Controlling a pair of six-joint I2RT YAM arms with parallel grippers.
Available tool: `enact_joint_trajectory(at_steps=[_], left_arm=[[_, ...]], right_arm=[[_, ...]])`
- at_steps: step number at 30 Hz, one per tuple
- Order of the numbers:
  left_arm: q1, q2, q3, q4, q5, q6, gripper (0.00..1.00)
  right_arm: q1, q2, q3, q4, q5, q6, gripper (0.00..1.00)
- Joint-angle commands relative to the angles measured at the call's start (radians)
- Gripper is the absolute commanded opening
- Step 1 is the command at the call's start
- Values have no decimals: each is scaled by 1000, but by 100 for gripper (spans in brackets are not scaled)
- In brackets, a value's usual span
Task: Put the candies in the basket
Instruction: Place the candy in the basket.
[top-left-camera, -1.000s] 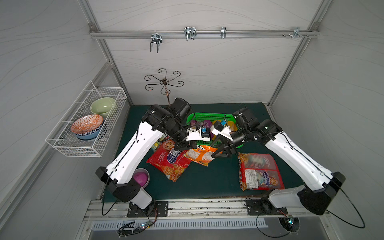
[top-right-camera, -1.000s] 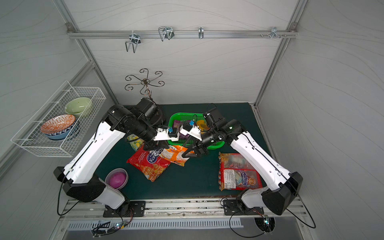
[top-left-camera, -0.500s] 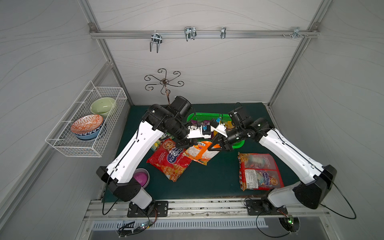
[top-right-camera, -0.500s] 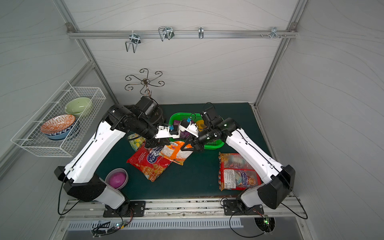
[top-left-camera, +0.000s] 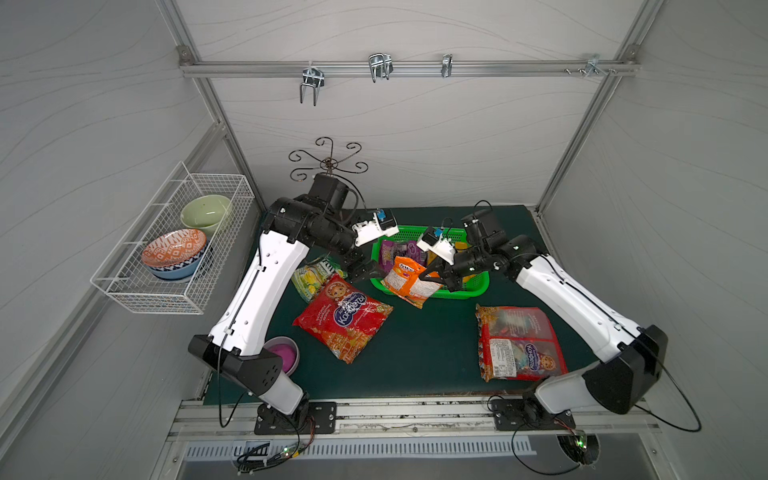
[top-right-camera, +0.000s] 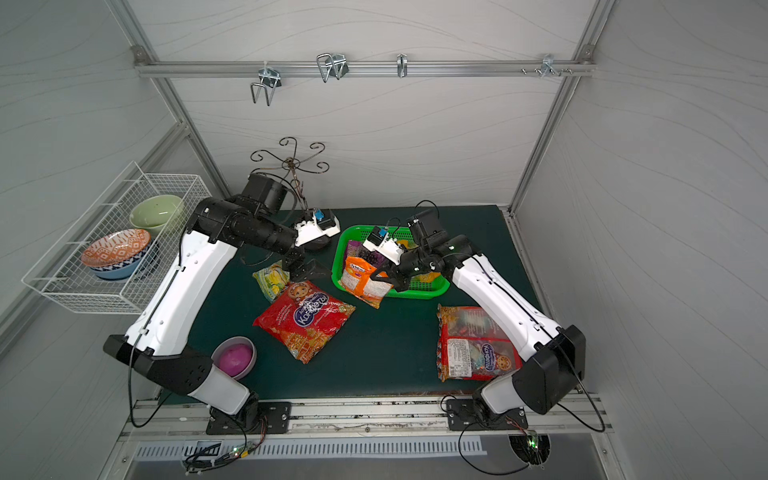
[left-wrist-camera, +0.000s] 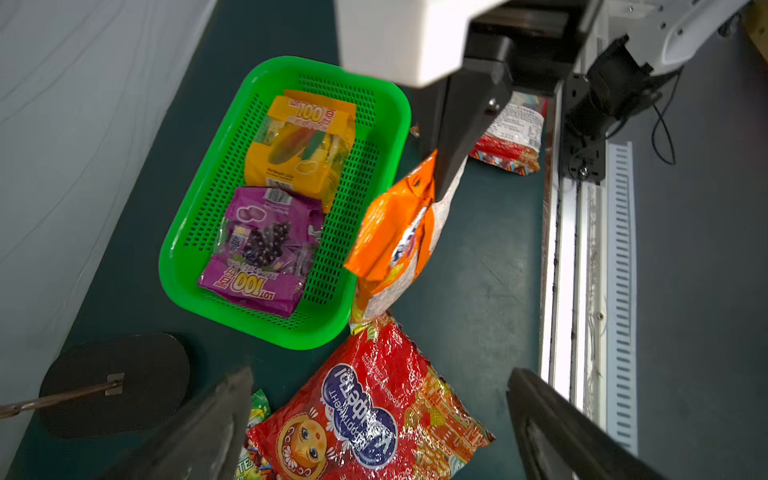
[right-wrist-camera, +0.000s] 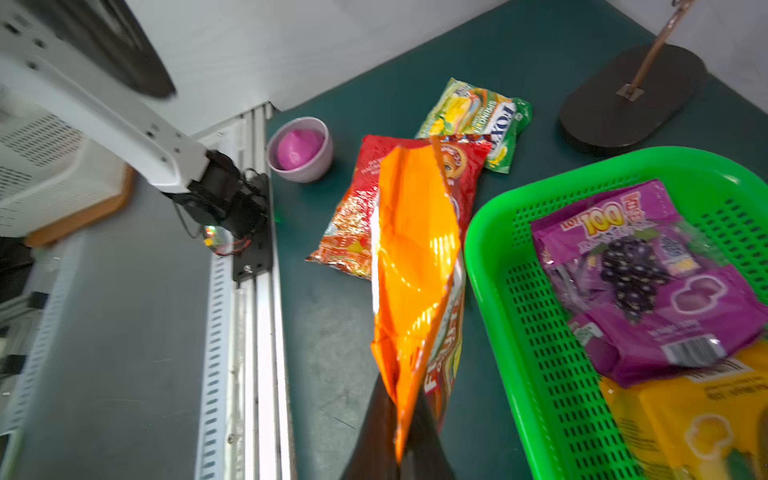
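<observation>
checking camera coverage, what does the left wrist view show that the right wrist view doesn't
Only the left wrist view: the second red bag, and the left gripper, open with nothing between its fingers.
Only the right wrist view: the cup with the purple ball.
Both: the orange bag pinched in the shut right gripper, the green basket holding the purple bag and the yellow bag, and the red bag lying outside the basket.

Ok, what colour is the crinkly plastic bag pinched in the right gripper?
Bright orange; the small crinkly plastic bag shows best in the right wrist view.
</observation>
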Motion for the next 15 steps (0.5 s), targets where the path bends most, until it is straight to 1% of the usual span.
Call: enact_joint_trajectory(at_steps=[1, 3, 5, 7, 10, 15], left_arm=[[72, -11, -51, 88, 104, -102, 100], [118, -15, -94, 124, 136, -148, 100], [166, -13, -126, 146, 191, -183, 100], [220, -10, -183, 188, 260, -234, 100], [235, -2, -224, 208, 248, -235, 100], [236, 16, -283, 247, 235, -226, 99]], right_arm=[[45, 21, 39, 73, 244, -197, 0], [45, 31, 16, 151, 283, -231, 0], [41, 46, -4, 216, 291, -266, 0], [41, 90, 35, 193, 257, -291, 0], [41, 162, 121, 117, 228, -313, 0], [30, 194, 134, 130, 293, -347, 0]])
